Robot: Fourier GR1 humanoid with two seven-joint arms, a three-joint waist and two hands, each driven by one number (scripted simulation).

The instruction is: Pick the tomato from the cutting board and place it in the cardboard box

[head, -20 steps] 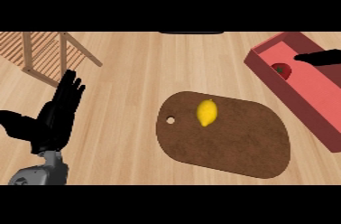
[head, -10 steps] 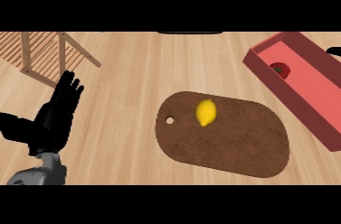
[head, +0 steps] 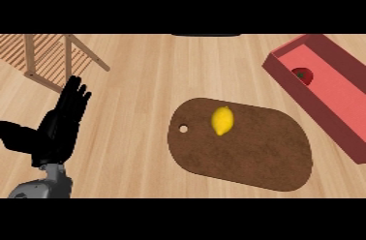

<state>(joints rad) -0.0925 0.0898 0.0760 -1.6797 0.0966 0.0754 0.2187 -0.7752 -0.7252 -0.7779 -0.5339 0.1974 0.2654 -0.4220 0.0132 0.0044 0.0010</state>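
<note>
we see the tomato (head: pixel 302 75) already lying in the box (head: pixel 342 119), off the board (head: pixel 250 157), so our left hand (head: pixel 61 125) rests idle, fingers straight and slightly spread.

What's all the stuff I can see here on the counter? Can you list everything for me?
Tomato: one, red with a green top, lying inside the box near its upper end.
Box: one, red and pink, long and open-topped, at the right side.
Cutting board: one, dark brown, with a small hole near its left end, in the middle of the counter.
Lemon: one, yellow, lying on the upper part of the cutting board.
Wooden rack: one, light wood slats, in the upper left corner.
Dark object: one, only an edge shows at the top; cannot tell what it is.
Counter: one, light wood.
Left robot hand: one, black, fingers straight, resting at the left edge on a grey forearm.
</note>
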